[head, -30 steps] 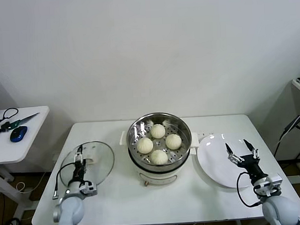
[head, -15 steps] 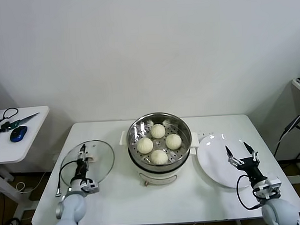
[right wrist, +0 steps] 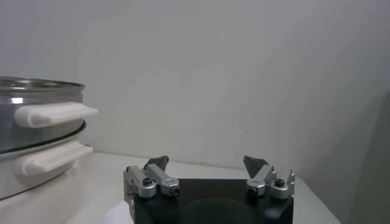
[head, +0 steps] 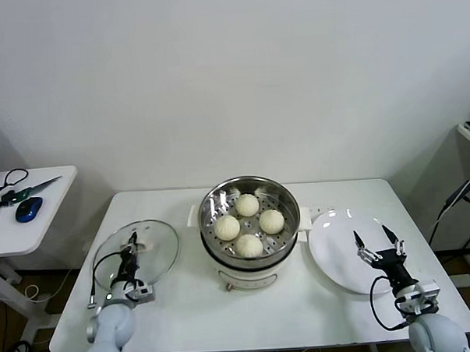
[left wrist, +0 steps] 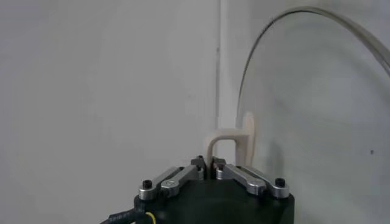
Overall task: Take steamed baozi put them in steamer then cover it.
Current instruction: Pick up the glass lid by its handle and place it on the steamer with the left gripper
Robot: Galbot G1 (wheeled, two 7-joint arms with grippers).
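Four cream-white baozi [head: 249, 224] sit in the steel steamer [head: 288, 202] at the table's middle; its handles also show in the right wrist view [right wrist: 46, 114]. The glass lid [head: 158, 243] lies on the table to the steamer's left. My left gripper [head: 130, 246] is over the lid. In the left wrist view the gripper [left wrist: 209, 163] is shut on the lid's cream handle [left wrist: 230, 137], with the lid's rim [left wrist: 317, 12] beyond. My right gripper [head: 376, 238] is open and empty over the near part of the white plate [head: 335, 246]; it also shows in the right wrist view [right wrist: 207, 163].
A small side table [head: 42, 223] stands at the far left with a blue mouse [head: 27, 208] and scissors [head: 29, 190]. A white wall rises behind the table. A cable and furniture edge [head: 466, 189] stand at the far right.
My right gripper has drawn back a little toward the table's front edge. My left gripper and the lid have shifted very slightly.
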